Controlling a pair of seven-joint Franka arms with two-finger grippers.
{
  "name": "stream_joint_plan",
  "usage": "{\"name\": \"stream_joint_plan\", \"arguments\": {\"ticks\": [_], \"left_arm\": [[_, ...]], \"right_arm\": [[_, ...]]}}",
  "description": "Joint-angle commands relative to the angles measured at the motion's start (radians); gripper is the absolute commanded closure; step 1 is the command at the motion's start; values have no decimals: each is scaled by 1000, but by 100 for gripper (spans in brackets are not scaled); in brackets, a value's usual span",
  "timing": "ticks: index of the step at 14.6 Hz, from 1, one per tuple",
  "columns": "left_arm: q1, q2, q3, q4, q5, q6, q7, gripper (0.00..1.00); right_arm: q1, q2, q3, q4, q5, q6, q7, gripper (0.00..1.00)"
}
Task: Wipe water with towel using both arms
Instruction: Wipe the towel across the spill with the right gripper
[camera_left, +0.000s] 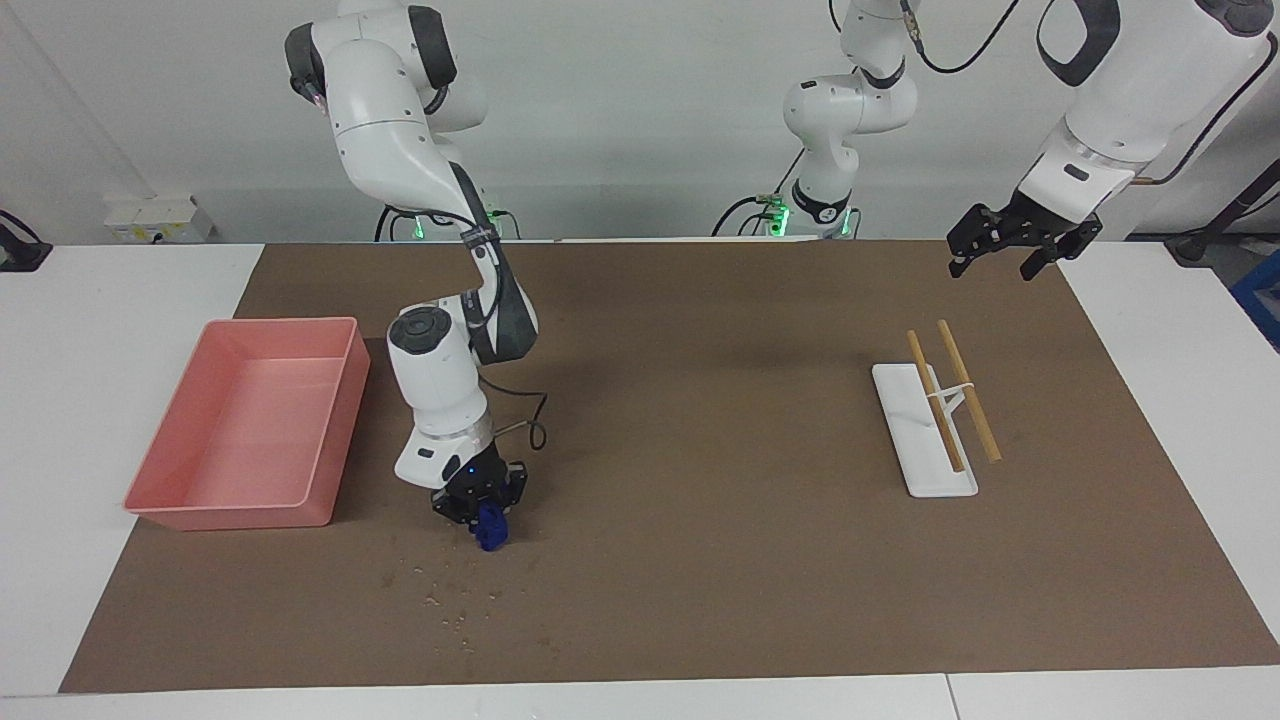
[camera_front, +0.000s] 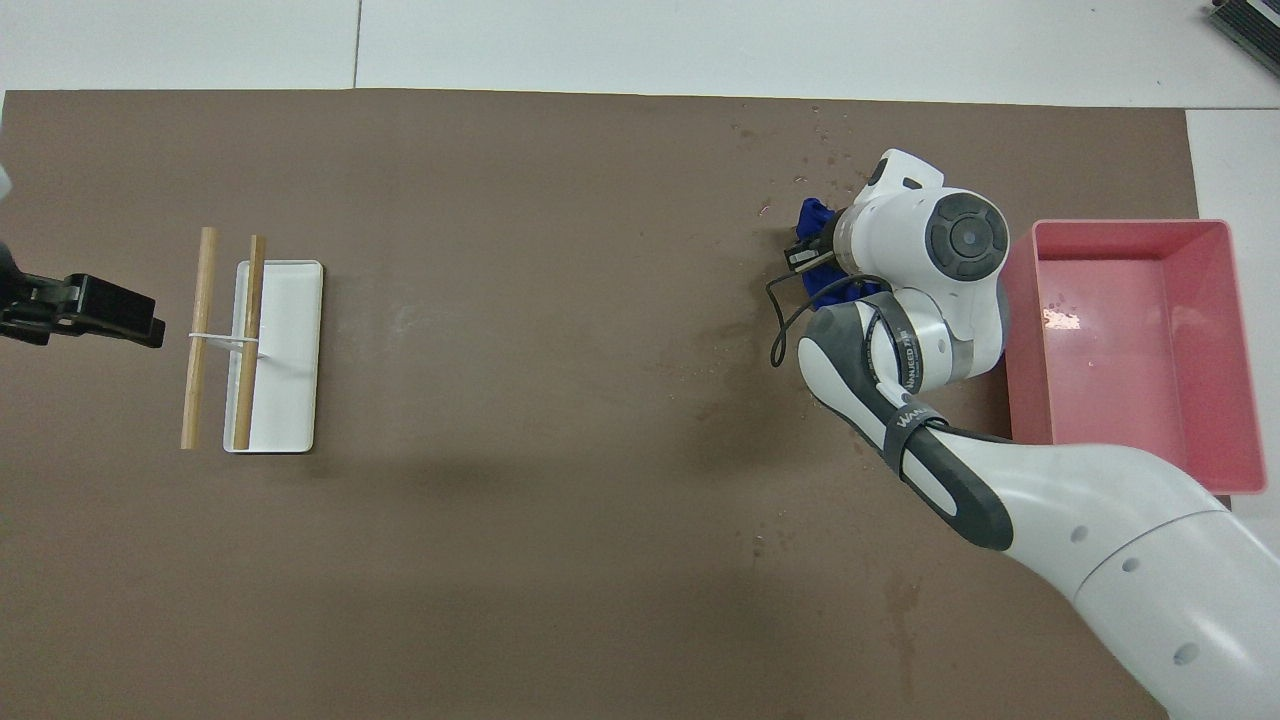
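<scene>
Your right gripper (camera_left: 484, 516) clenches the towel (camera_left: 491, 528) low over the mat beside the pink tray (camera_left: 330, 430), just short of the water (camera_left: 445, 600), so a short stroke could miss those droplets, while the left gripper (camera_left: 1010, 245) waits open

On the bench (camera_left: 700, 620), the tray (camera_left: 250, 425) sat toward the right arm's end, the plate (camera_left: 915, 440) carrying two sticks (camera_left: 965, 390) toward the left arm's end. The towel (camera_left: 491, 527) was in the right gripper beside the tray, the water (camera_left: 445, 600) farther from the robots.
</scene>
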Motion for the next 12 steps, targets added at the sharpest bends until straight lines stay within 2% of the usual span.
{"name": "stream_joint_plan", "arguments": {"ticks": [1,6,7,10,12], "left_arm": [[-5,-23,3,-30,12,22,-11,0],[-5,-23,3,-30,12,22,-11,0],[-5,-23,3,-30,12,22,-11,0],[-5,-23,3,-30,12,22,-11,0],[-5,-25,3,-30,12,22,-11,0]], "right_arm": [[-38,59,9,41,-83,41,-27,100],[-80,65,9,41,-233,47,-93,100],[-80,70,9,42,-246,61,-93,100],[-77,98,9,133,-267,39,-93,100],[-71,99,11,133,-254,44,-79,100]]}}
